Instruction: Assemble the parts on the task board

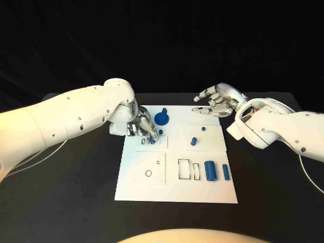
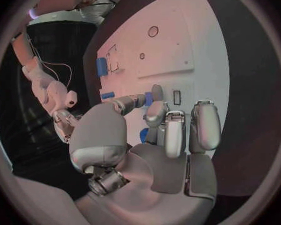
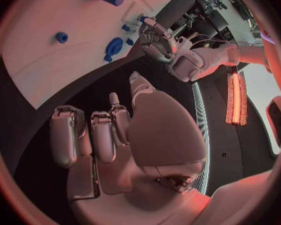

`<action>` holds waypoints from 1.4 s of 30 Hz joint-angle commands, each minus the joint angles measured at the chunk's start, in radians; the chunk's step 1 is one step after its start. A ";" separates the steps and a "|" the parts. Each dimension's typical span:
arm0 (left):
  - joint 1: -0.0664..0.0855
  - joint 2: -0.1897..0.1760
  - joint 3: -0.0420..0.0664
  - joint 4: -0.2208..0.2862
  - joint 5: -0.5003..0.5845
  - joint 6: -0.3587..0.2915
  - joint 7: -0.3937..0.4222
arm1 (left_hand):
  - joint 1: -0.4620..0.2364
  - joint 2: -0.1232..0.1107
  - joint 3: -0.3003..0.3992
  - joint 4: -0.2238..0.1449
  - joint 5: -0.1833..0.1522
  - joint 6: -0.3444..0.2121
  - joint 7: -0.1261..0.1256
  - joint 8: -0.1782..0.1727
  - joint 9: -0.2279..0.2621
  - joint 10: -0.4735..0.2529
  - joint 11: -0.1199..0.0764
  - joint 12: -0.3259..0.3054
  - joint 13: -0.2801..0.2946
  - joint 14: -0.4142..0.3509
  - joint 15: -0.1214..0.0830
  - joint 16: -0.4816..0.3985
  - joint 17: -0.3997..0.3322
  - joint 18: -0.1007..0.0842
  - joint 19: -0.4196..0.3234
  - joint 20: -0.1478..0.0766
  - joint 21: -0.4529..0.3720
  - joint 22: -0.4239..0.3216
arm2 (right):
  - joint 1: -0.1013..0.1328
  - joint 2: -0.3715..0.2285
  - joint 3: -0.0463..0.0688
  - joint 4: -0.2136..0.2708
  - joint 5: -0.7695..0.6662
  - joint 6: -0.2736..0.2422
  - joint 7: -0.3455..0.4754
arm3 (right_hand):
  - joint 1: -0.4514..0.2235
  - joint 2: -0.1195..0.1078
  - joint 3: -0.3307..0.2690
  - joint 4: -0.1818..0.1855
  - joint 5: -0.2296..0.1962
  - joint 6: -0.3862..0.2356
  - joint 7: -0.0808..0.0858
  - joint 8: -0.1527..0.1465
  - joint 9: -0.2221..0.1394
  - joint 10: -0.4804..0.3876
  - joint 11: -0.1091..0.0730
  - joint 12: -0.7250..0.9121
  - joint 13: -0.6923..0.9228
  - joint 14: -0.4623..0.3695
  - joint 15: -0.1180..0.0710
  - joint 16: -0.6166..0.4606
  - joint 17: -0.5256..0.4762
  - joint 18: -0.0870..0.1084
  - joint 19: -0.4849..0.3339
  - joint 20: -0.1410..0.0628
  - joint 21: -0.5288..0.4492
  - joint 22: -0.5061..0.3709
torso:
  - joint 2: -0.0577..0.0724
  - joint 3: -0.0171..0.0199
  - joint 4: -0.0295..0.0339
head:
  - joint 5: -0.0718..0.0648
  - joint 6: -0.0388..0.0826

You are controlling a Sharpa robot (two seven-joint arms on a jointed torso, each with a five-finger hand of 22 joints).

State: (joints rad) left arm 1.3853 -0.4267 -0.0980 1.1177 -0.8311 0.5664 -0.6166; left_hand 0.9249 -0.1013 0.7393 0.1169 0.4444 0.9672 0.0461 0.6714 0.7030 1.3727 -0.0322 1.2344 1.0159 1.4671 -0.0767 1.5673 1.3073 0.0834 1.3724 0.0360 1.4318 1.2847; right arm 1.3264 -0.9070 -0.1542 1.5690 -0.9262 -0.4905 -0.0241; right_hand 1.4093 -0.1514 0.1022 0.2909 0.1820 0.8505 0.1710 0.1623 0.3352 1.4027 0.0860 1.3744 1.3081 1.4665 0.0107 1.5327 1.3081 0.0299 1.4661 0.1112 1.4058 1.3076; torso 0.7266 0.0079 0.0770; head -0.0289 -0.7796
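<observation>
The white task board (image 1: 176, 187) lies mid-table. My left hand (image 1: 140, 124) hovers over its far left part, thumb and a finger pinching a small blue part (image 2: 148, 99) just above the board (image 2: 178, 35). A round blue part (image 1: 162, 119) stands right of that hand. Two small blue parts (image 1: 203, 128) (image 1: 193, 141) sit in the far right panel. Two blue cylinders (image 1: 209, 171) (image 1: 225, 172) lie near the front right. My right hand (image 1: 214, 104) hangs over the board's far right edge, fingers loosely bent, holding nothing.
Rectangular slots (image 1: 185, 169) and a round hole (image 1: 148, 173) mark the board's near half. The black table (image 1: 67, 202) surrounds the board. In the right wrist view the round blue part (image 3: 113, 47) stands beside my left hand (image 3: 156, 37).
</observation>
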 commanded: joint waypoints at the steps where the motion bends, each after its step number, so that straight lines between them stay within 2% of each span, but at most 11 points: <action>1: 0.001 0.006 -0.001 -0.004 0.005 0.029 -0.004 | 0.006 0.015 0.212 -0.215 0.002 0.007 -0.007 0.002 0.000 0.006 -0.002 0.006 0.001 0.104 -0.006 0.004 0.263 -0.016 0.006 -0.004 0.007 0.001 | -0.001 0.001 0.000 0.000 -0.002 0.008 0.006 | -0.003 -0.006 -0.005 -0.002 0.000 0.000 -0.001 0.005 -0.001 -0.001 -0.002 -0.001 0.055 0.078 -0.002 -0.004 0.153 0.011 0.022 0.001 -0.007 0.163 | 0.001 -0.0004 -0.0002 | 0.000 -0.001; 31: -0.005 0.017 -0.005 -0.020 -0.015 0.043 -0.005 | 0.005 0.017 0.213 -0.217 0.001 0.007 -0.008 0.001 0.000 0.007 -0.003 0.007 0.003 0.104 -0.007 0.004 0.263 -0.016 0.006 -0.005 0.007 0.001 | -0.001 0.001 0.000 0.003 -0.002 0.007 0.007 | -0.003 -0.006 -0.005 -0.002 0.000 0.000 -0.001 0.005 -0.001 -0.001 -0.002 -0.001 0.055 0.078 -0.002 -0.004 0.153 0.011 0.022 0.001 -0.007 0.163 | 0.001 -0.0014 0.0000 | -0.004 -0.007; 42: -0.009 0.019 -0.005 -0.029 -0.025 0.046 -0.004 | 0.005 0.018 0.213 -0.219 0.002 0.007 -0.008 0.000 0.000 0.007 -0.003 0.007 0.002 0.104 -0.007 0.004 0.263 -0.015 0.005 -0.005 0.006 0.000 | -0.001 0.001 0.000 0.003 -0.002 0.007 0.007 | -0.003 -0.006 -0.005 -0.002 0.000 0.000 -0.001 0.005 -0.001 -0.001 -0.002 -0.001 0.055 0.078 -0.002 -0.004 0.153 0.011 0.022 0.001 -0.007 0.163 | -0.001 -0.0005 0.0008 | -0.003 -0.010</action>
State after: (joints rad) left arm 1.3777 -0.4107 -0.1031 1.0895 -0.8461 0.5912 -0.6207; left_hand 0.9251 -0.1015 0.7378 0.1154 0.4437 0.9718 0.0459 0.6675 0.7019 1.3725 -0.0319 1.2383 1.0177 1.4670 -0.0766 1.5672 1.3073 0.0835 1.3760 0.0323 1.4318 1.2844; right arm 1.3261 -0.9068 -0.1542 1.5707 -0.9262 -0.4906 -0.0238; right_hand 1.4093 -0.1514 0.1022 0.2909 0.1820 0.8506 0.1710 0.1623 0.3354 1.4027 0.0860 1.3744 1.3076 1.4665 0.0107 1.5327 1.3076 0.0299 1.4661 0.1112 1.4058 1.3080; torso 0.7263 0.0072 0.0774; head -0.0324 -0.7894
